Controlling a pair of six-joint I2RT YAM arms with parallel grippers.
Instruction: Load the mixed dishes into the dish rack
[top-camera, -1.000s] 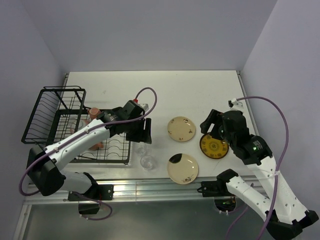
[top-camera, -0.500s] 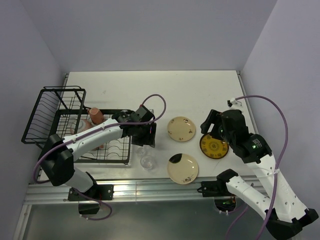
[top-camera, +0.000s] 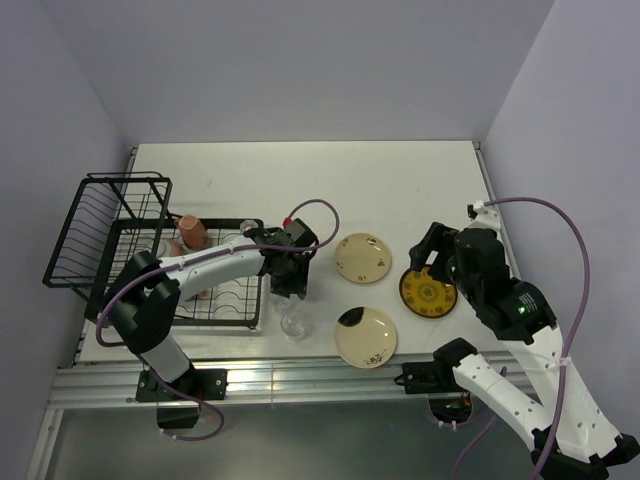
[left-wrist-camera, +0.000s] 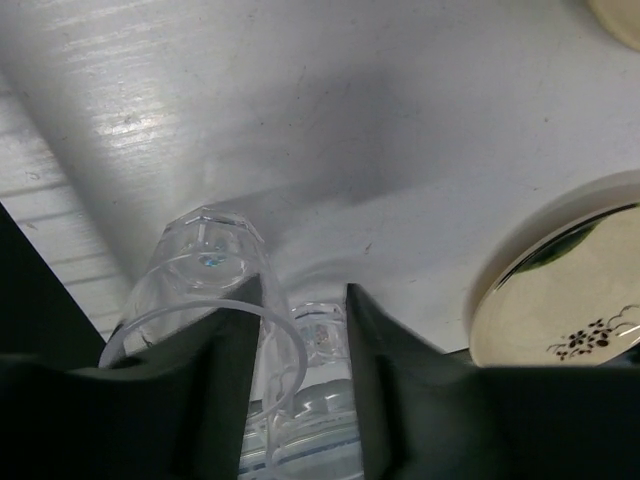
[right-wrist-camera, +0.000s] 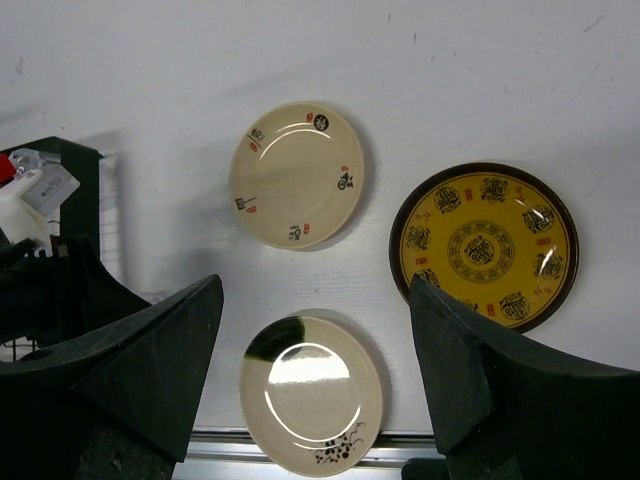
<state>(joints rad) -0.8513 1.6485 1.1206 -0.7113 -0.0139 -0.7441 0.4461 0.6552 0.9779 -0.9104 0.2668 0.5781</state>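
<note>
My left gripper is down beside the right edge of the black dish rack. Its fingers are closed to a narrow gap on a small clear glass standing on the table. A second glass stands right beside it, seen between the fingers. A pink mug sits in the rack. Two cream plates and the yellow ornate plate lie flat on the table. My right gripper hovers open and empty above them.
The rack's raised basket end is at the far left and its flat grid base stops short of the table's near edge. The metal rail runs along the near edge. Purple walls close the table's back and sides.
My left gripper came down over the glass, its fingers narrowing. My right arm shifted slightly to the right.
</note>
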